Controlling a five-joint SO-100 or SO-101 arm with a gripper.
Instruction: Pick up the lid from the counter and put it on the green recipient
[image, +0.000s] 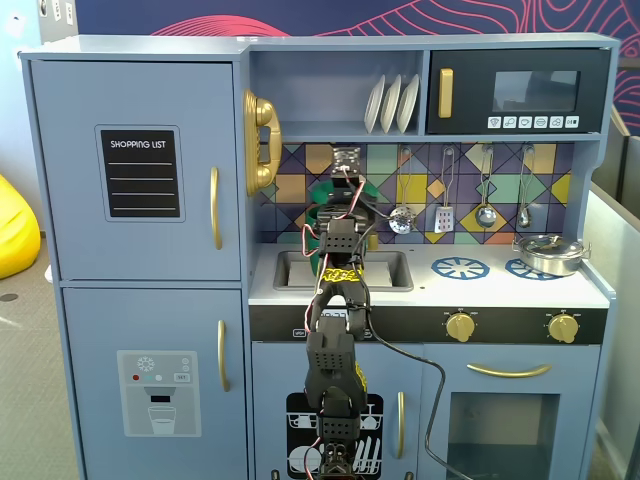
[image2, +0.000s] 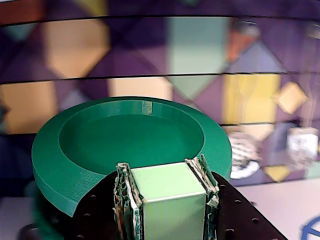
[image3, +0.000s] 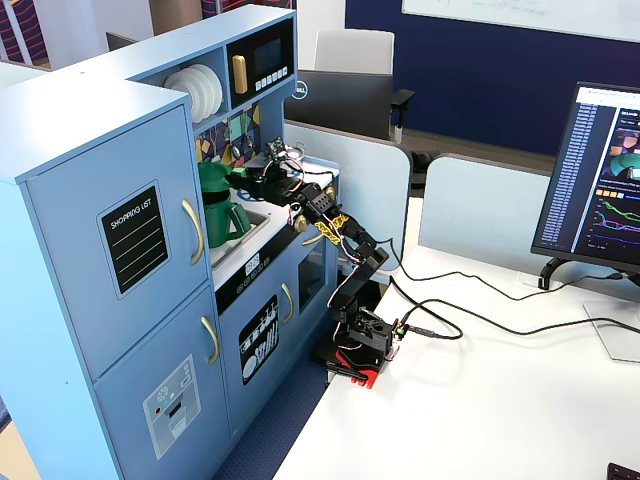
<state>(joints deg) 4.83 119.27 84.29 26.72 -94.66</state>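
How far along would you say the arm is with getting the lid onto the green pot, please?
Pickup looks done: the wrist view shows the gripper shut on the lid by its pale knob, with the lid off the counter. In a fixed view the lid is held above the green pot. Left: lower it onto the rim and release; whether they already touch I cannot tell.

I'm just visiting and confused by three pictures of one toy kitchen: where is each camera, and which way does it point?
A fixed view: straight in front of the kitchen, facing its doors and counter; the whole arm shows from behind.
Wrist view: rides on the arm, facing the backsplash; the pincer grips the lid by its knob.
A fixed view: raised, off to the side over the white desk; arm, base and the green recipient show.
Shared: both fixed views show the plates.
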